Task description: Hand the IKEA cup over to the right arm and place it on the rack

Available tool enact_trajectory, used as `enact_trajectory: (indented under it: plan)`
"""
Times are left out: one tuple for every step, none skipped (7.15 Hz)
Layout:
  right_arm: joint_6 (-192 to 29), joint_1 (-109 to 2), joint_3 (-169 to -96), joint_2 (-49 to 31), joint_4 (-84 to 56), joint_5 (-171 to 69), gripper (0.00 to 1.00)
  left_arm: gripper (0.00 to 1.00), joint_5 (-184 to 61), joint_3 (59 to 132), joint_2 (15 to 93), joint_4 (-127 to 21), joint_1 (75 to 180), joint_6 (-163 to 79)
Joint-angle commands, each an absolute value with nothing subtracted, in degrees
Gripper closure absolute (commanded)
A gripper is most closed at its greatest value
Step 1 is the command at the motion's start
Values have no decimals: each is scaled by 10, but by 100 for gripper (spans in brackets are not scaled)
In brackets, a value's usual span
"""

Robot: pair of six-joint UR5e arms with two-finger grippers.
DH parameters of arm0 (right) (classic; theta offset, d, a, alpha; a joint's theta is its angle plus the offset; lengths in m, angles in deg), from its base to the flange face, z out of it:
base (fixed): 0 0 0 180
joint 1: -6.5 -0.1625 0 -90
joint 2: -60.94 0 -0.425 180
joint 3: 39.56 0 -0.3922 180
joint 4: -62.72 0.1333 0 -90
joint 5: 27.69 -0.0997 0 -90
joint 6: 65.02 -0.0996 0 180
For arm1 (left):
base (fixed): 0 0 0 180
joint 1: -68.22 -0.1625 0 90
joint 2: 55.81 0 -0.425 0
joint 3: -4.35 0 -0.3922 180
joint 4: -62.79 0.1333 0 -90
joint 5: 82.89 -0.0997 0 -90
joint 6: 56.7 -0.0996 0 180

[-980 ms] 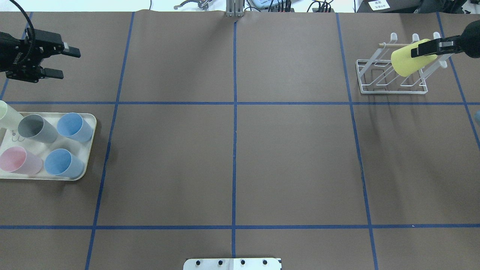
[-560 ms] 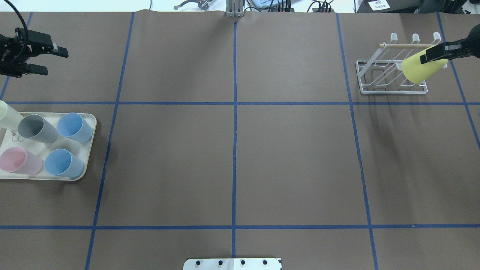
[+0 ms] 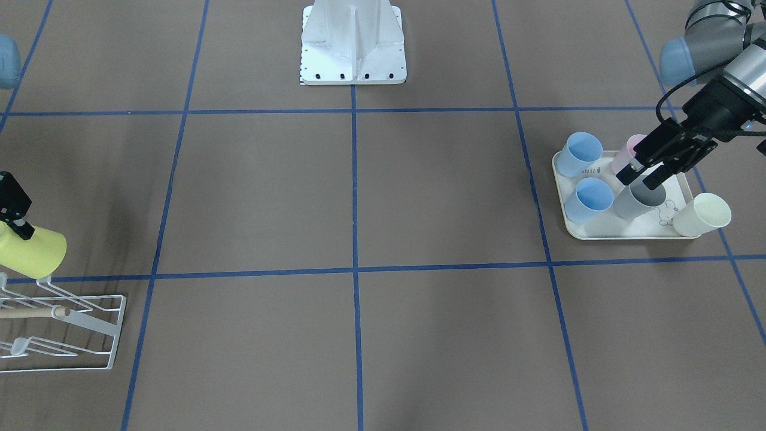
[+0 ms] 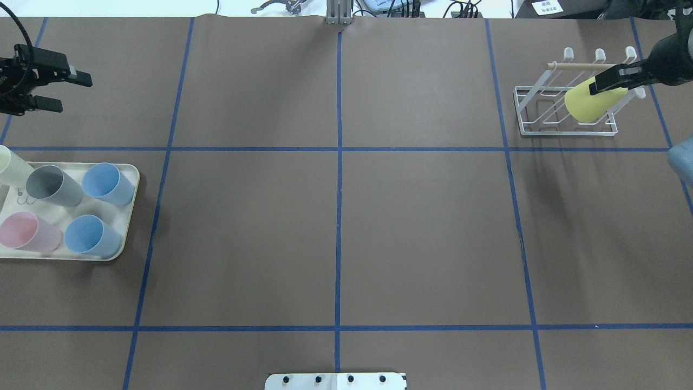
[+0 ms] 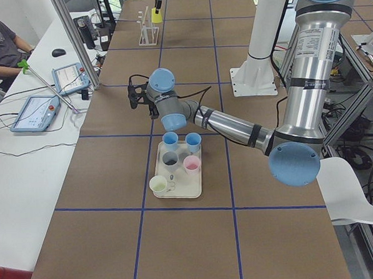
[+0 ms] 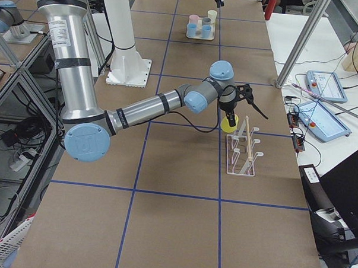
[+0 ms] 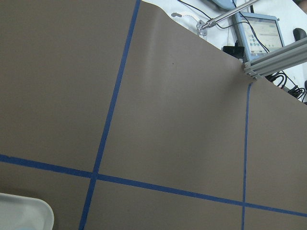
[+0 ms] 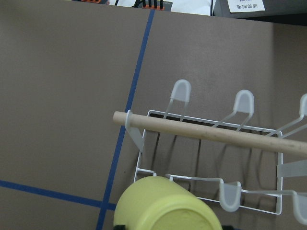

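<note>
Hanging tilted over the rack (image 8: 206,134), the pale-yellow cup (image 4: 590,103) seems slightly tapered.

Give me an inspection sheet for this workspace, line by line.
surface: brown table, blue tape grid.
job's things: yellow cup held tilted over the rack, not yet released.
clutter: tray with five cups, on the robot's left.
end effectors: right end effector shut on the yellow cup; left end effector open and empty.
cables: a bundle past the far table edge.
surroundings: seated person and two tablets at the side desk.
</note>
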State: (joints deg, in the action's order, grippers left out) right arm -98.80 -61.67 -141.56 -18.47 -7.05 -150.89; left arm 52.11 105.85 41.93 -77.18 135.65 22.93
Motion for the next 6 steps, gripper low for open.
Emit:
enact_trajectory:
  plan:
    - [-988,-616,-1409,-183,-71,-1507,82,0,521,1064,414,-772,1357,229]
    - [-987,-615,-1405,-182,-70,-1506,82,0,521,1066,408,-772,1356,228]
    - [-987,-615,-1405,-182,-70,-1503,82,0,521,1066,407,-772,1356,229]
    - [-987,-614,-1398,-181,-70,-1501,81,0,521,1066,406,-772,1356,229]
    - [-985,-613,-1383,-167,-70,-1496,80,0,521,1066,406,-772,1356,229]
    - [-985,-609,-1370,-161,-69,-1497,78,0,521,1066,406,-771,1356,229]
